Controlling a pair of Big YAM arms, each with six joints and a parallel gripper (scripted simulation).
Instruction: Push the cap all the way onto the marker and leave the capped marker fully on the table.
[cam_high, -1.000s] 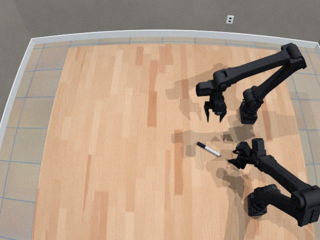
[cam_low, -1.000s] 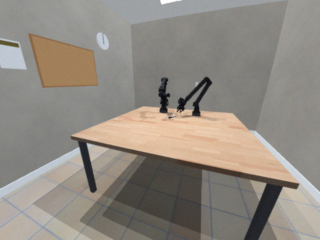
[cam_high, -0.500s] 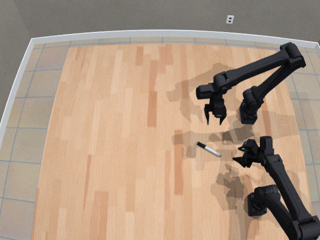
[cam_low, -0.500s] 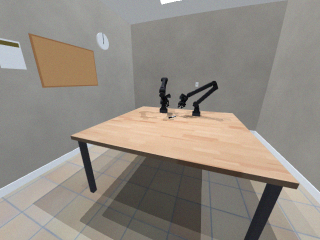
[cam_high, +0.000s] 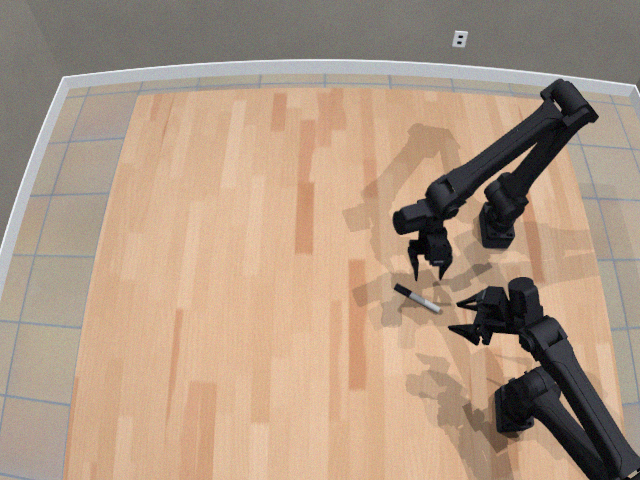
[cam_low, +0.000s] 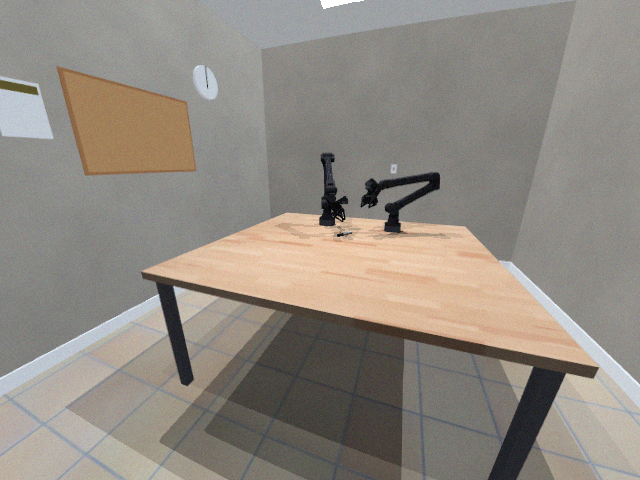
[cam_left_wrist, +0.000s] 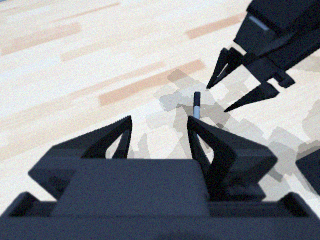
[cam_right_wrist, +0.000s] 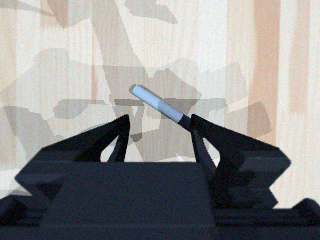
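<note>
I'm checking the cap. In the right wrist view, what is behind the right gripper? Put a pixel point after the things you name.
The cap (cam_high: 402, 289) (cam_low: 340, 235) (cam_left_wrist: 197, 99) (cam_right_wrist: 185, 121) runs behind the right gripper (cam_high: 428, 279) (cam_low: 339, 220) (cam_left_wrist: 216, 100) (cam_right_wrist: 160, 117), a short part showing. Its far end is covered; anything else behind cannot be seen.

Marker barrel (cam_high: 424, 302) (cam_low: 346, 233) (cam_left_wrist: 196, 111) (cam_right_wrist: 150, 97): lower end hidden by left fingers (cam_high: 467, 333), left wrist view
Cap (cam_high: 402, 289) (cam_low: 339, 235) (cam_left_wrist: 197, 99) (cam_right_wrist: 185, 121): tip behind right fingers (cam_high: 415, 263), right wrist view
Cap seam: too small to tell, exterior view
Left arm (cam_high: 581, 384) (cam_low: 408, 180): cut off, top view's corner
</note>
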